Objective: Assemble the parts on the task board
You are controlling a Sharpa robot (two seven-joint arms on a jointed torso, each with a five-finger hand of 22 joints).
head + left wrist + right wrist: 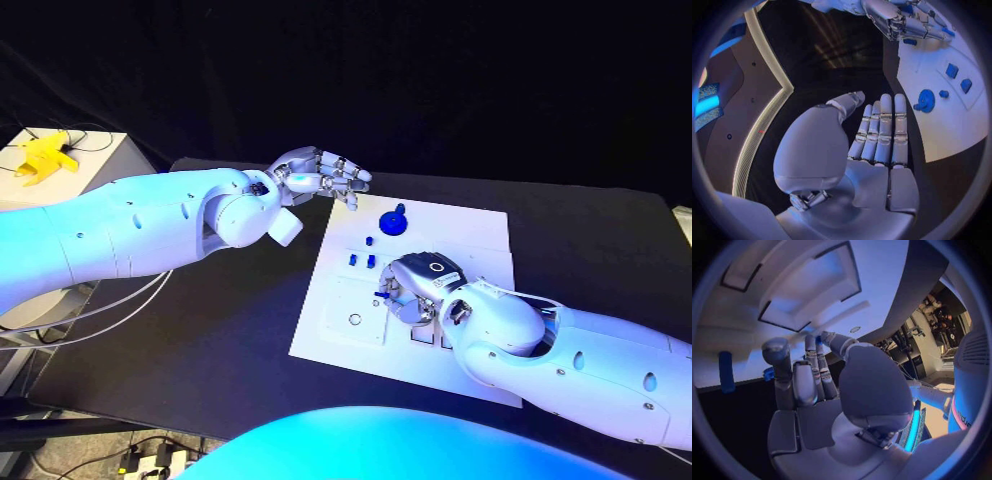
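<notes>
Two hands, and only one at work. My right hand point(418, 285) is down over the middle of the board point(476, 235), fingers bent toward a recess; in the right wrist view a small blue part point(819, 340) shows at the fingertips point(811, 342), but I cannot tell whether it is pinched or merely touched. My left hand point(315, 175) hovers off the board's far left corner, fingers straight and side by side, holding nothing. Beyond my right hand, small blue parts point(371, 261) lie in the board's left half and a round blue knob point(394, 218) stands near its far edge. I judge these pieces light, stiff and smooth, likely to slip or tip, so best taken by their sides between thumb and fingertip; the knob by its rim. Around the board lies the black table point(606, 230), with a pale box point(87, 155) bearing a yellow object point(43, 155) at far left.
</notes>
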